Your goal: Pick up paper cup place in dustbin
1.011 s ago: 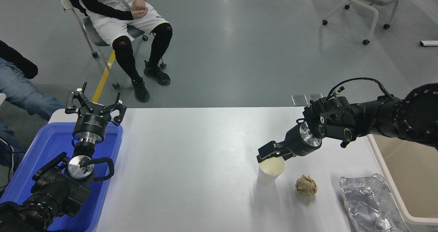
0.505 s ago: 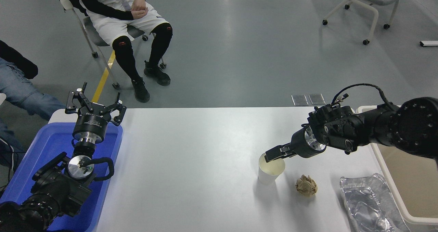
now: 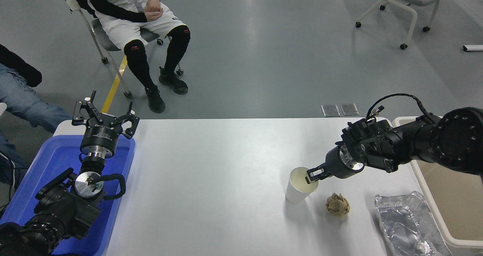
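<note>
The white paper cup [image 3: 298, 190] stands on the white table [image 3: 211, 180] at the right of the middle, leaning a little with its cream inside showing. My right gripper [image 3: 314, 173] comes in from the right and is shut on the right side of the cup's rim, its fingertips at the rim's edge. The beige dustbin [image 3: 453, 192] stands off the table's right edge, partly behind my right arm. My left gripper [image 3: 103, 110] is parked at the lower left, open and empty.
A crumpled tan paper ball [image 3: 337, 205] lies just right of the cup. A crinkled foil tray [image 3: 407, 222] lies at the front right by the dustbin. A blue bin [image 3: 41, 173] sits under my left arm. A person [image 3: 132, 14] sits beyond the table.
My right gripper has moved right and down from the cup's far rim to its right rim and closed there. The cup has shifted slightly right and tilted. The left arm has not moved.
</note>
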Robot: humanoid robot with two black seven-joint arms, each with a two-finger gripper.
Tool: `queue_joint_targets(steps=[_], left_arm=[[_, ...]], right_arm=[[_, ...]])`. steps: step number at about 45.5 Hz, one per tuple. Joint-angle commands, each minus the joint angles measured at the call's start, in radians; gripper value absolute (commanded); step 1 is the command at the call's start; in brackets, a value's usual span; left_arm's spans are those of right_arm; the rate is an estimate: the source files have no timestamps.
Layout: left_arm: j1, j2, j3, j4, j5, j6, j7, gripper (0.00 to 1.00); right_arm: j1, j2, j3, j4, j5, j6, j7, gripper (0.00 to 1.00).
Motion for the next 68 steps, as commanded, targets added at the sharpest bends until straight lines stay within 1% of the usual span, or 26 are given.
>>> queue_joint_targets(steps=[1,6,23,34,48,68], left_arm=[[0.000,0.000,0.000,0.000,0.000,0.000,0.000,0.99],[0.000,0.000,0.000,0.000,0.000,0.000,0.000,0.99],[0.000,0.000,0.000,0.000,0.000,0.000,0.000,0.99],[0.000,0.000,0.000,0.000,0.000,0.000,0.000,0.99],[0.000,0.000,0.000,0.000,0.000,0.000,0.000,0.99],[0.000,0.000,0.000,0.000,0.000,0.000,0.000,0.99]], right_arm=[[0.073,-0.022,-0.003,0.042,-0.047,0.097,-0.001,0.00],[0.147,-0.042,0.003,0.040,-0.046,0.224,-0.001,0.00],[0.378,-0.117,0.002,0.046,-0.047,0.456,-0.002,0.00],[0.529,-0.155,0.011,0.049,-0.046,0.456,-0.002,0.00],[0.725,-0.177,0.012,0.048,-0.046,0.456,-0.002,0.00],[0.828,-0.192,-0.004,0.048,-0.069,0.456,-0.002,0.00]])
